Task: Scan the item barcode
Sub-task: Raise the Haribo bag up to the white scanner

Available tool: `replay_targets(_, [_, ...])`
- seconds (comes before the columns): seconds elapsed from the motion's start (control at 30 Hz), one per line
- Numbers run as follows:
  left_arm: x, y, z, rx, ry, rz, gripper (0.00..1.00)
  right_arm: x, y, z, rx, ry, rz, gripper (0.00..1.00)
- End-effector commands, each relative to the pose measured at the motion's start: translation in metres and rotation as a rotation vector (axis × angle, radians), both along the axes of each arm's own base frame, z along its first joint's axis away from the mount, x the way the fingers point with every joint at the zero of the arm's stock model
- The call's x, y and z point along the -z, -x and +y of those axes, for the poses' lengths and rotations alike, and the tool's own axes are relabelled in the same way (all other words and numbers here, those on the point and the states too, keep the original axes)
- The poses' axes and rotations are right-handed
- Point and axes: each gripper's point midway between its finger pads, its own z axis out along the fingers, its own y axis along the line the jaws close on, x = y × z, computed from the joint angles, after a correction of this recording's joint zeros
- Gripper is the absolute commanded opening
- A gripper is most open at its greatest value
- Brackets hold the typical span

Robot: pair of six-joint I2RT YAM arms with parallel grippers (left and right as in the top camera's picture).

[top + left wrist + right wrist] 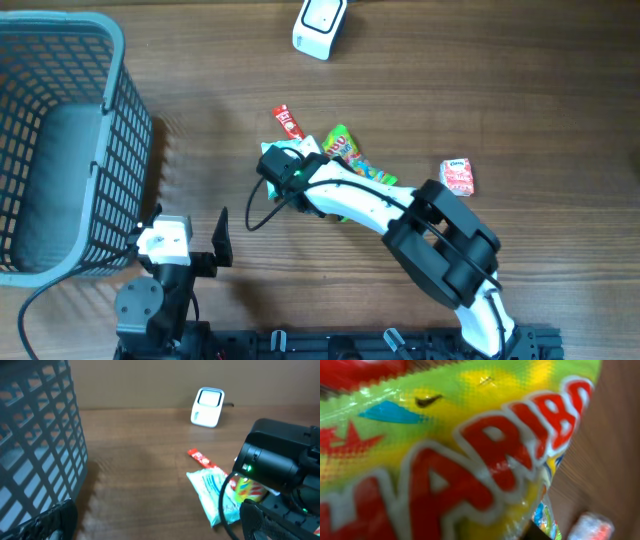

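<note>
Haribo bag [342, 143] 1 | scanner [320, 27] 1 | basket [128, 150] 1 | red stick [288, 122] 1

Smooth white shells cover the slim links of the right arm [365, 200], with bulky, boxy black housings at its joints, a small green light [246, 467] glowing on the black wrist and a thin black cable [252, 212] looping off it. The left arm [140, 305] is made of round black motor casings topped by a white block [165, 240], and the left gripper [157, 507] has flat black jaws.
</note>
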Motion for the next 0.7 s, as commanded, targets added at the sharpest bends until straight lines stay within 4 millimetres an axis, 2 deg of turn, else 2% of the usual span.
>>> replay_targets(0.0, [0.009,0.002,0.002,-0.013,0.004,0.031,1.0,0.003,-0.001,-0.029,0.092,0.124,-0.089,0.11])
replay_targets(0.03, [0.01,0.002,0.002,-0.013,0.004,0.037,1.0,-0.002,-0.001,-0.032,0.106,0.135,-0.108,0.05])
replay_targets(0.13, [0.014,0.003,0.002,-0.013,0.002,0.051,1.0,-0.02,-0.002,-0.023,0.123,0.101,-0.095,0.05])
replay_targets(0.27, [0.014,0.003,0.002,-0.013,0.002,0.052,1.0,-0.073,-0.007,0.034,0.101,-0.236,0.037,0.04])
replay_targets(0.33, [0.011,0.002,0.002,-0.013,0.003,0.041,1.0,-0.103,-0.01,0.051,0.086,-0.41,0.091,0.05])
replay_targets(0.4, [0.011,0.002,0.002,-0.01,-0.008,0.041,1.0,-0.13,-0.012,0.053,0.105,-0.571,0.144,0.05])
replay_targets(0.5, [0.014,-0.001,0.002,-0.017,0.018,0.035,1.0,-0.161,-0.013,0.043,0.119,-0.799,0.266,0.05])
replay_targets(0.67, [0.041,-0.012,0.001,-0.06,0.162,0.056,1.0,-0.209,0.004,0.061,-0.064,-1.256,0.589,0.05])
